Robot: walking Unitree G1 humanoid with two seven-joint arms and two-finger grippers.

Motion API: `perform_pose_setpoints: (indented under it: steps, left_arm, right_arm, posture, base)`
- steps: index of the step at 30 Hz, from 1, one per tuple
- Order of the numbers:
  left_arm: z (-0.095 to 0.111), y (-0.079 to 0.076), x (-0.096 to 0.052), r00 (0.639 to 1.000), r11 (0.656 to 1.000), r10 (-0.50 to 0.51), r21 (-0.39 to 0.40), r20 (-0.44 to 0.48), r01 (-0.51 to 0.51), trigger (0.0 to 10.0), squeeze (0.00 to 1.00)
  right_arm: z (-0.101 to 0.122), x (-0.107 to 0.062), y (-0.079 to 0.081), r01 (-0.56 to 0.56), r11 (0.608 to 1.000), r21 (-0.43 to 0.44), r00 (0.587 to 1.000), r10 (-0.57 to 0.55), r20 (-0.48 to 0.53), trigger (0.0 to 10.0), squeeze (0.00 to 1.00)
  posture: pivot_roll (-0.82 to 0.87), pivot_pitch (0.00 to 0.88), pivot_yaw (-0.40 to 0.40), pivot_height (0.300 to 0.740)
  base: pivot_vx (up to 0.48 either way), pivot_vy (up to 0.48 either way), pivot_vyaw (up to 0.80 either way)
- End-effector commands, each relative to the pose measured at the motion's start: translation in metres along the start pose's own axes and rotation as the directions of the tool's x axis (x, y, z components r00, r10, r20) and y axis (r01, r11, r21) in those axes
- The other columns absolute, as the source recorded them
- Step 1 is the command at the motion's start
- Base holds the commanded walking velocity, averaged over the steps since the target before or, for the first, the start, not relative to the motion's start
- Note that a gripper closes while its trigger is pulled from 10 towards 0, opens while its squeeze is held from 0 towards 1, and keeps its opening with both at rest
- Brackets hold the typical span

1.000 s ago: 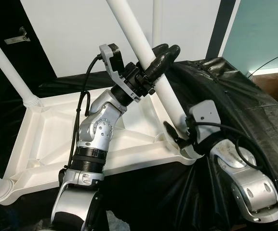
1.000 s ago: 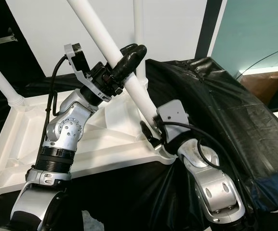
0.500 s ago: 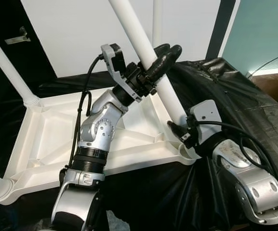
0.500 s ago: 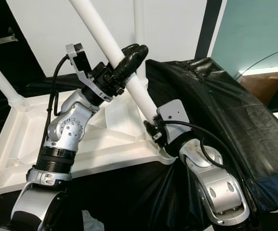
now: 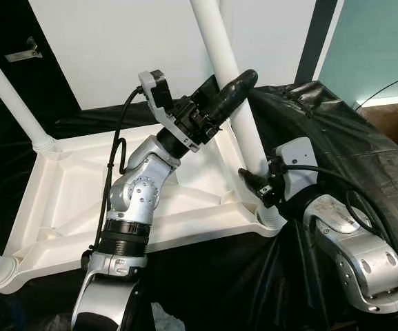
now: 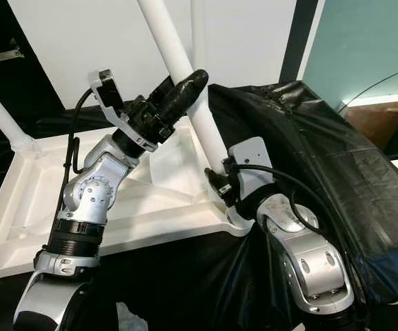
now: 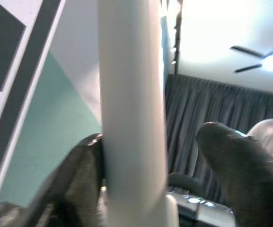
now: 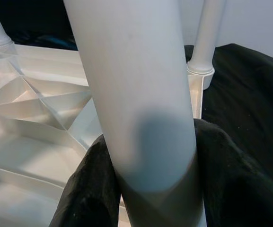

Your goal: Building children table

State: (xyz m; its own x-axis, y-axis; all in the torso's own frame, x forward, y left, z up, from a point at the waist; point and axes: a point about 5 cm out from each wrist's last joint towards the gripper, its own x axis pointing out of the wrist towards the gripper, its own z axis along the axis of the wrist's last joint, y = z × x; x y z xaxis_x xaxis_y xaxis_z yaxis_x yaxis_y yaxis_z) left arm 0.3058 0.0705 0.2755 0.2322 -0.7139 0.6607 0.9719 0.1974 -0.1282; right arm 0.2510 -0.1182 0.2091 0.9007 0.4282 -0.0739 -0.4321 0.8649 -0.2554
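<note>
A white table top (image 5: pixel 67 200) lies upside down on a black cloth (image 5: pixel 336 138), in the lower left and middle of the left eye view. Its ribbed underside faces up. A white leg (image 5: pixel 9 96) stands in its far left corner, near the upper left of the frame. Another white leg (image 8: pixel 207 38) stands at a far corner, by the white wall (image 5: pixel 109 48).

A third white table leg (image 5: pixel 230 89) runs from the top middle of the frame down to the near right corner of the table top. It leans a little to the left at the top.

The left gripper (image 5: pixel 227 89) is in the upper middle of the frame. Its two black fingers (image 7: pixel 240 165) sit on each side of this leg. One finger touches the leg. The other stands a little off it, so the jaws are loosely around the leg, not squeezing it.

The right gripper (image 5: pixel 257 185) is at the middle right of the frame, low on the same leg, just above the corner socket. Its black fingers (image 8: pixel 86 189) hug the leg on both sides and hold it tight.
</note>
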Motion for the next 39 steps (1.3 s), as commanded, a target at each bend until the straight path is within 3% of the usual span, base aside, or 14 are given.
perform_pose_setpoints:
  steps: [1,2,6,8,9,13,16,22,24,27,39]
  left_arm:
    - [0.006,-0.016,-0.002,0.974,0.974,-0.227,-0.006,0.012,0.227,10.0,0.46]
    - [0.005,-0.019,-0.011,0.962,0.961,-0.273,-0.059,-0.017,0.271,10.0,0.00]
    - [0.001,-0.019,-0.025,0.952,0.949,-0.301,-0.115,-0.060,0.293,10.0,0.00]
    - [-0.005,-0.016,-0.037,0.945,0.949,-0.301,-0.132,-0.125,0.285,10.0,0.00]
    - [-0.015,-0.013,-0.051,0.934,0.954,-0.290,-0.144,-0.210,0.264,10.0,0.00]
    - [-0.023,-0.011,-0.061,0.927,0.961,-0.264,-0.159,-0.267,0.228,10.0,0.00]
    - [-0.042,-0.014,-0.080,0.894,0.968,-0.231,-0.185,-0.384,0.171,10.0,0.00]
    - [-0.049,-0.019,-0.086,0.871,0.963,-0.245,-0.210,-0.425,0.168,10.0,0.00]
    - [-0.055,-0.024,-0.093,0.836,0.951,-0.284,-0.248,-0.469,0.184,10.0,0.00]
    - [-0.058,-0.033,-0.106,0.755,0.920,-0.380,-0.301,-0.534,0.251,10.0,0.00]
    - [-0.065,-0.039,-0.127,0.677,0.902,-0.423,-0.353,-0.603,0.248,10.0,0.00]
  right_arm:
    - [-0.006,0.002,-0.007,0.061,0.998,-0.011,0.998,-0.061,-0.034,10.0,0.00]
    - [-0.003,0.003,-0.006,0.060,0.998,-0.031,0.998,-0.060,-0.016,10.0,0.00]
    - [0.000,0.002,-0.005,0.067,0.997,-0.048,0.998,-0.066,0.018,10.0,0.00]
    - [0.005,0.001,-0.006,0.093,0.992,-0.091,0.995,-0.088,0.056,10.0,0.00]
    - [0.008,-0.002,-0.006,0.106,0.988,-0.117,0.991,-0.095,0.089,10.0,0.00]
    - [0.009,-0.005,-0.005,0.110,0.987,-0.119,0.989,-0.096,0.114,10.0,0.00]
    - [0.003,-0.011,-0.002,0.148,0.973,-0.176,0.981,-0.121,0.154,10.0,0.00]
    - [-0.003,-0.011,-0.002,0.166,0.967,-0.193,0.978,-0.136,0.161,10.0,0.00]
    - [-0.008,-0.009,0.001,0.163,0.966,-0.201,0.976,-0.128,0.175,10.0,0.00]
    - [-0.008,-0.004,0.009,0.109,0.974,-0.197,0.977,-0.068,0.201,10.0,0.00]
    - [0.005,0.001,0.021,0.044,0.977,-0.209,0.963,0.014,0.268,10.0,0.00]
  posture:
    - [-0.19,0.023,0.052,0.740]
    - [-0.20,0.025,0.056,0.740]
    - [-0.20,0.025,0.056,0.740]
    - [-0.20,0.030,0.061,0.740]
    - [-0.20,0.030,0.062,0.740]
    - [-0.20,0.032,0.066,0.740]
    - [-0.21,0.035,0.064,0.740]
    - [-0.20,0.036,0.062,0.740]
    - [-0.20,0.037,0.060,0.740]
    - [-0.19,0.039,0.055,0.740]
    - [-0.18,0.051,0.045,0.740]
  base:
    - [0.000,0.000,0.00]
    - [0.000,0.000,0.00]
    - [0.000,0.000,0.00]
    - [0.000,0.000,0.00]
    - [0.000,0.000,0.00]
    - [0.000,0.000,0.00]
    - [0.000,0.000,0.00]
    - [0.000,0.000,0.00]
    - [0.000,0.000,0.00]
    - [0.000,0.000,0.00]
    - [0.000,0.000,0.00]
